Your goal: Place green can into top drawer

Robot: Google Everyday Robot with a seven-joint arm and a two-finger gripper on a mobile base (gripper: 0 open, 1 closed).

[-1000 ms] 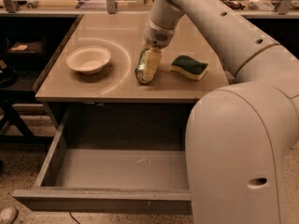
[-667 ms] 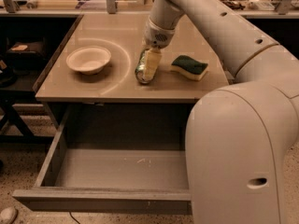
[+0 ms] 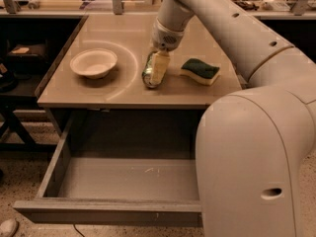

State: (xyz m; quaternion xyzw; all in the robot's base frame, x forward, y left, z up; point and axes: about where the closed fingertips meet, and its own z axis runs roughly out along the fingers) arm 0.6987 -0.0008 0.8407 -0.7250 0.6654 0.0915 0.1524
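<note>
Near the left edge of the table [image 3: 123, 97], about midway between its front and back edges, we saw a shallow white bowl [image 3: 94, 63] standing upright, with a pale ring mark curving across the tabletop just to its right.

At the middle of the table, closer to the front edge than the back, was the green can [image 3: 147, 72]. It leaned with its lower end toward the front edge. The gripper [image 3: 152, 75] came down on it from above and pinched it. One cream finger [image 3: 159, 68] lay flat along the can's right side, while the other was hidden behind the can. We could not be sure whether the can's lower end touched the tabletop or hung just clear of it.

To the right of the can and apart from it, a yellow sponge [image 3: 200, 71] with a green top lay flat, short of the right edge.

The white arm [image 3: 232, 28] ran from the gripper's wrist up and across toward the back right corner, and the robot's body [image 3: 256, 162] covered the front right corner.

Below the front edge, the top drawer [image 3: 108, 212] stood pulled out, its grey floor in view and its right end hidden behind the robot's body.
</note>
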